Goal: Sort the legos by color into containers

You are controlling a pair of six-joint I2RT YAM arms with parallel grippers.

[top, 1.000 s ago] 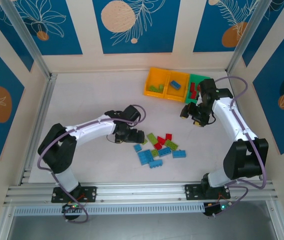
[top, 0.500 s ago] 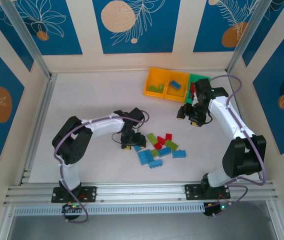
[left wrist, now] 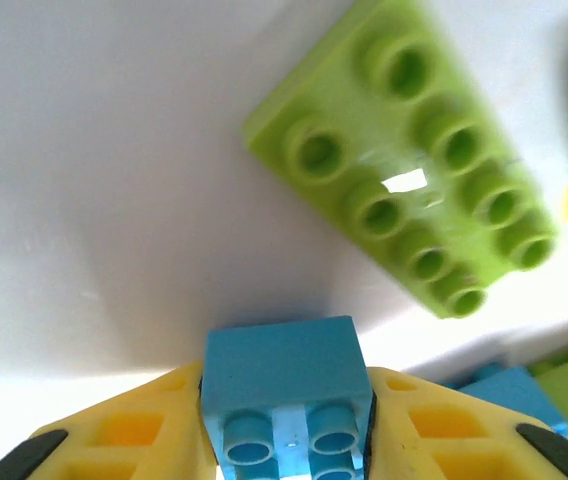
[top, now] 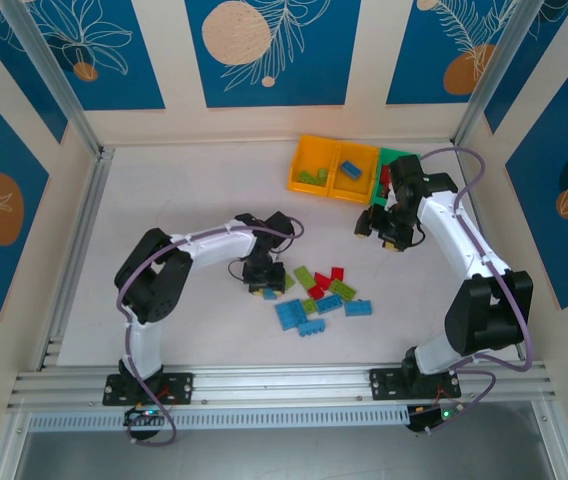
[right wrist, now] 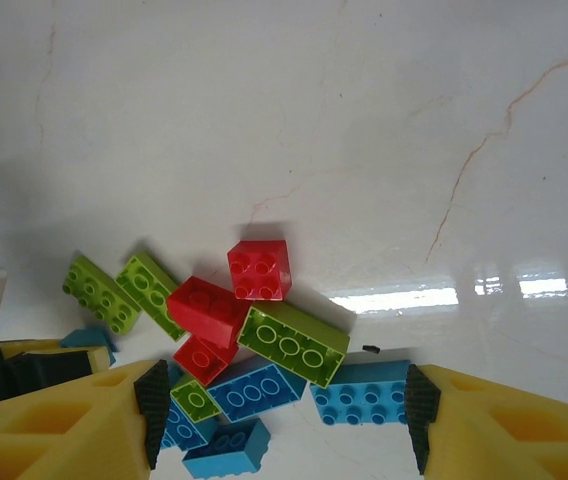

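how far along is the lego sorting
Done: a few bricks already lie in the bins. In hand: the left gripper is shut on a blue brick at the pile's edge. Left: most of it, about a dozen mixed bricks in the pile.

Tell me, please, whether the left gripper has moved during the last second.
Yes. The left gripper has shifted toward the near edge of the table, onto the left end of the brick pile, and closed on a small blue brick.
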